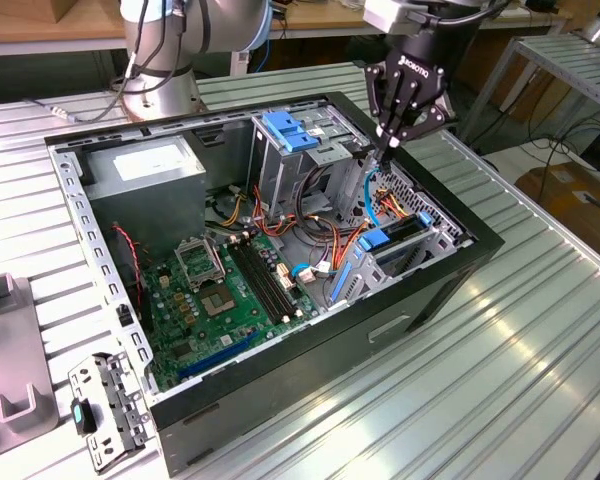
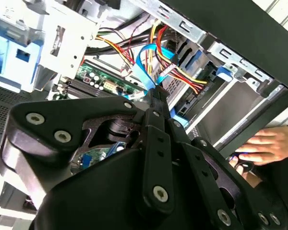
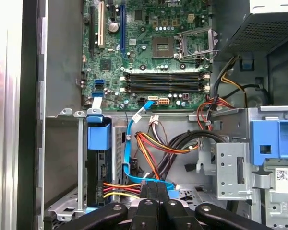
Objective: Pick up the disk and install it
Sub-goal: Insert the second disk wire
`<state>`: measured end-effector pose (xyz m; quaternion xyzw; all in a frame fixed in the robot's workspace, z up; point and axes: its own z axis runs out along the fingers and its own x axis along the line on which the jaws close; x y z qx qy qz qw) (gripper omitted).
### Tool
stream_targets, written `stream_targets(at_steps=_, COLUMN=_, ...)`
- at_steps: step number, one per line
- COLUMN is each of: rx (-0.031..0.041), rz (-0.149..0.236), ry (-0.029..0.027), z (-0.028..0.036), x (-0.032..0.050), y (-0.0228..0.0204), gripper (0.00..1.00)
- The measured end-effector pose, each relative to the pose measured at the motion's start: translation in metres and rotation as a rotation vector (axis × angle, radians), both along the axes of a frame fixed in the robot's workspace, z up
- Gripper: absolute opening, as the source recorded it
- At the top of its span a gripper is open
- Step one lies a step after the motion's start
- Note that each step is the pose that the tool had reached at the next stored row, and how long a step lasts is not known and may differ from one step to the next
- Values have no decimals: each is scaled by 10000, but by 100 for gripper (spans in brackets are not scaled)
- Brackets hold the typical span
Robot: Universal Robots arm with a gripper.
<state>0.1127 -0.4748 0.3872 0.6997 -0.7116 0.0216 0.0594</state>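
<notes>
The disk [image 1: 392, 240] stands on edge in the lower drive bay of the open computer case [image 1: 450, 290], on the exterior view's right. In the first wrist view its blue carrier end [image 3: 99, 136] tops the dark drive body, seated between the grey bay walls. My gripper [image 1: 388, 152] hangs above the case, a little above and behind the disk and apart from it. Its fingers are shut together on a thin light-blue cable in both wrist views [image 3: 156, 190] [image 2: 157, 93].
A tall grey cage with a blue latch plate [image 1: 290, 130] stands mid-case beside coloured wire bundles [image 3: 156, 143]. The motherboard [image 1: 230, 290] and power supply [image 1: 145, 170] fill the left part. A person's hand [image 2: 271, 143] rests outside the case wall. A loose bracket [image 1: 105, 400] lies on the slatted table.
</notes>
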Motion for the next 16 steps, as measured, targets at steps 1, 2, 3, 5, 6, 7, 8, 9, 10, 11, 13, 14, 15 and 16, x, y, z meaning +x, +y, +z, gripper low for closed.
stream_targets(at_steps=1, rx=-28, rz=0, ry=-1, z=-4, x=0, y=0, gripper=11)
stream_targets(at_steps=2, rx=-39, rz=0, ry=-1, z=-3, x=0, y=0, gripper=11)
stream_targets(at_steps=3, rx=-47, rz=0, ry=-1, z=-3, x=0, y=0, gripper=17)
stream_targets(at_steps=5, rx=-51, rz=0, ry=0, z=-3, x=0, y=0, gripper=24)
stream_targets(at_steps=6, rx=-60, rz=0, ry=-1, z=-4, x=0, y=1, gripper=24)
stream_targets(at_steps=7, rx=-85, rz=1, ry=-1, z=-4, x=0, y=1, gripper=24)
stream_targets(at_steps=8, rx=-154, rz=0, ry=-1, z=-3, x=0, y=1, gripper=24)
stream_targets(at_steps=9, rx=-244, rz=1, ry=-1, z=-4, x=0, y=2, gripper=24)
stream_targets(at_steps=10, rx=-336, rz=1, ry=0, z=-4, x=0, y=3, gripper=24)
stream_targets(at_steps=11, rx=-480, rz=1, ry=-1, z=-4, x=0, y=5, gripper=24)
stream_targets(at_steps=13, rx=-779, rz=1, ry=0, z=-8, x=0, y=12, gripper=24)
stream_targets(at_steps=14, rx=-882, rz=1, ry=0, z=-12, x=1, y=15, gripper=24)
stream_targets(at_steps=15, rx=-926, rz=-1, ry=-1, z=-19, x=1, y=18, gripper=24)
stream_targets(at_steps=16, rx=-938, rz=-1, ry=-1, z=-25, x=2, y=19, gripper=24)
